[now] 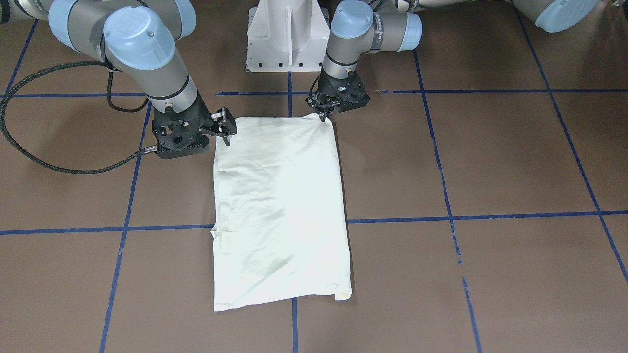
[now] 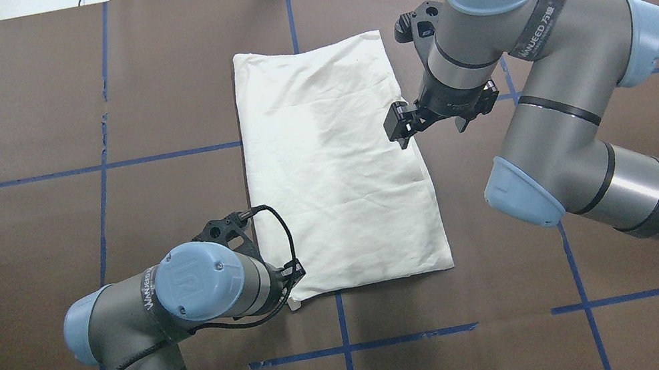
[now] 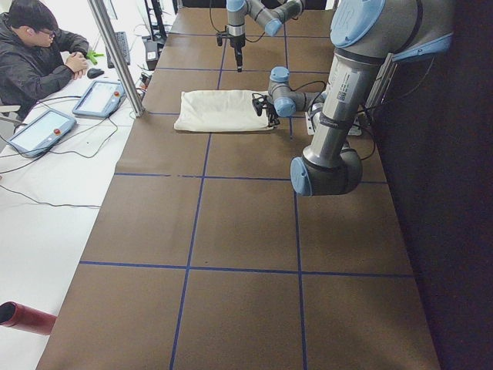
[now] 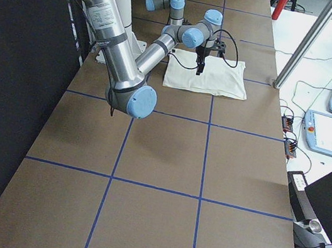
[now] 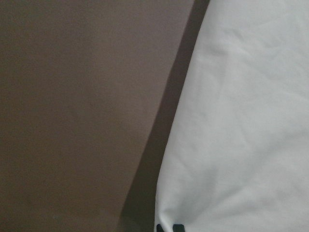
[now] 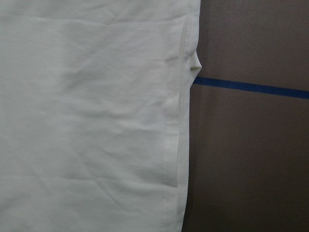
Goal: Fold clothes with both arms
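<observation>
Cream shirt (image 2: 332,164) lies mid-table (image 2: 32,264), plain side up, already narrowed to a long rectangle; no sleeves show, presumably tucked inside. Left gripper (image 1: 324,116) is down at a robot-side corner, jaws drawn together on the cloth. Right gripper (image 1: 224,128) hovers above the opposite long edge, jaws apart, holding nothing. Probably left to do: the crosswise folds that shorten it.

We log a brown counter (image 1: 515,157) gridded with blue tape lines (image 1: 490,215). Flat at mid-counter lies a cream T-shirt (image 1: 282,206), folded into a long rectangle, plain side up.
</observation>
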`<action>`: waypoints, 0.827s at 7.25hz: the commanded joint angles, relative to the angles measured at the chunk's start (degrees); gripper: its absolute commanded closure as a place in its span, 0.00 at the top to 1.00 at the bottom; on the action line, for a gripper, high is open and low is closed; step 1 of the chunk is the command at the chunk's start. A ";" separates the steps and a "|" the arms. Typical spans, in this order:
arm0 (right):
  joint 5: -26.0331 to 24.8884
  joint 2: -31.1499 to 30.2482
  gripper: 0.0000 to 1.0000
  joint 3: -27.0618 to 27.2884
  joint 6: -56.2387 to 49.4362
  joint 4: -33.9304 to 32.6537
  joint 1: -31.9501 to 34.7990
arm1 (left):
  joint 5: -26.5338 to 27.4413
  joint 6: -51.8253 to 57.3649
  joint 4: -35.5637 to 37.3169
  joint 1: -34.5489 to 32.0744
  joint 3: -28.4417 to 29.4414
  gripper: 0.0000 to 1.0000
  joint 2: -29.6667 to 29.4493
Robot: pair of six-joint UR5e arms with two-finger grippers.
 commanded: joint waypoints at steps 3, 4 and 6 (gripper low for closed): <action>-3.05 -0.32 1.00 1.50 24.05 1.57 -8.22 | -1.17 2.39 1.83 -0.41 -2.69 0.00 0.09; -9.17 -1.37 1.00 1.41 33.73 5.76 -12.35 | -1.17 2.40 1.84 -0.49 -2.70 0.00 0.18; -16.22 -6.20 1.00 1.24 44.77 11.33 -18.61 | -1.17 2.40 1.84 -0.41 -2.61 0.00 0.09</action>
